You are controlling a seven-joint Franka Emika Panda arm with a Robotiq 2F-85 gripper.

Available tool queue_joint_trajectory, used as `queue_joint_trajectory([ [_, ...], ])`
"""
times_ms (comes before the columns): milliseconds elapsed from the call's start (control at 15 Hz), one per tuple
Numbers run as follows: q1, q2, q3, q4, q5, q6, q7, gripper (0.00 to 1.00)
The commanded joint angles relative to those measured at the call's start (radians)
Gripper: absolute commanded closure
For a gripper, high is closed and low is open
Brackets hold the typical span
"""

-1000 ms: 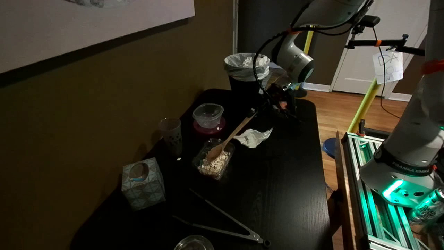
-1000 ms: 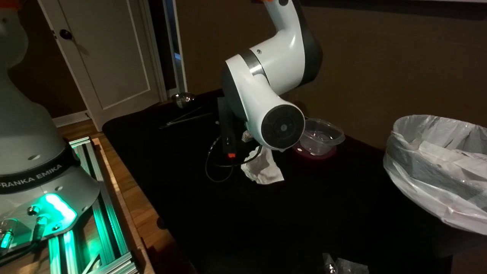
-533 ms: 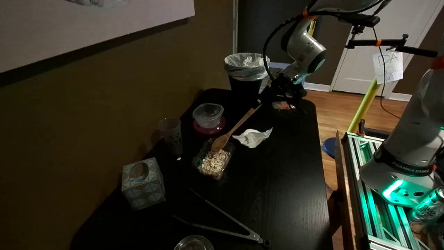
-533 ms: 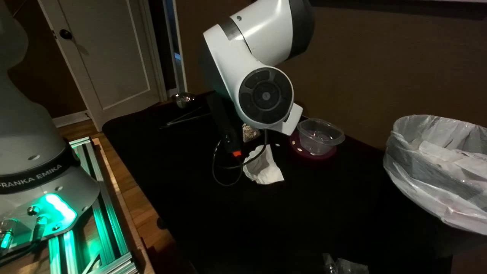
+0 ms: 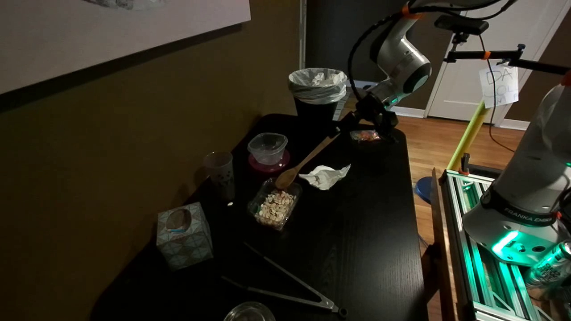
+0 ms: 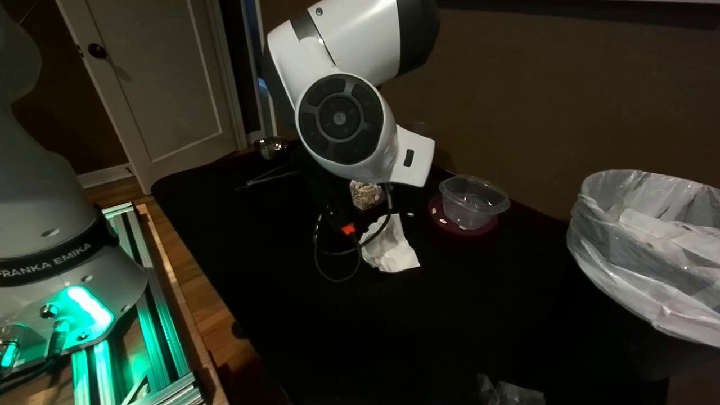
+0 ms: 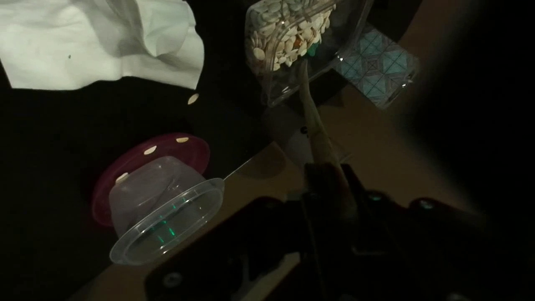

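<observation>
My gripper (image 5: 337, 131) is shut on the handle of a wooden spoon (image 5: 286, 178). In the wrist view the gripper (image 7: 328, 171) is dark, with the spoon handle (image 7: 315, 125) between its fingers. The spoon's bowl points down over the far end of a clear tray (image 5: 293, 213) of pale flakes or seeds (image 5: 274, 208); I cannot tell whether it touches. The flakes also show in the wrist view (image 7: 292, 42). A clear bowl (image 5: 269, 151) stands on a dark red disc (image 5: 256, 167) beside the spoon. In an exterior view the arm hides the gripper and spoon.
A crumpled white napkin (image 5: 325, 177) lies beside the tray. A patterned tissue box (image 5: 185, 240), a cup (image 5: 219, 167), metal tongs (image 5: 290, 296) and a glass bowl (image 5: 250, 312) are on the black table. A lined bin (image 5: 316, 96) and colourful packet (image 5: 366, 135) are at the far end.
My gripper has drawn back and up, away from the tray, with the spoon. The spoon's bowl has moved from over the flakes to the tray's far edge. The packet has come into clearer view.
</observation>
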Motion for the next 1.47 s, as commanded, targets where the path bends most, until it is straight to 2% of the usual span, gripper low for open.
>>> queue_joint_trajectory([
  [0,-0.001,-0.054,0.015,-0.05,0.027,0.041,-0.035,0.97],
  [133,-0.014,-0.076,0.007,-0.068,-0.048,-0.029,0.048,0.97],
  [200,-0.008,-0.03,0.015,-0.029,-0.005,0.007,-0.001,0.97],
  [267,-0.008,-0.033,0.015,-0.033,-0.01,0.002,0.004,0.87],
  [333,-0.008,-0.033,0.015,-0.032,-0.01,0.002,0.004,0.87],
  [400,-0.008,-0.033,0.015,-0.031,-0.01,0.002,0.004,0.97],
  [600,0.033,-0.09,0.057,-0.055,0.023,0.177,-0.026,0.97],
  [867,0.103,-0.169,0.157,-0.083,0.006,0.418,0.006,0.97],
  [1133,0.154,-0.234,0.237,-0.094,0.006,0.559,0.002,0.97],
  [1400,0.167,-0.214,0.287,-0.092,-0.084,0.686,0.101,0.97],
])
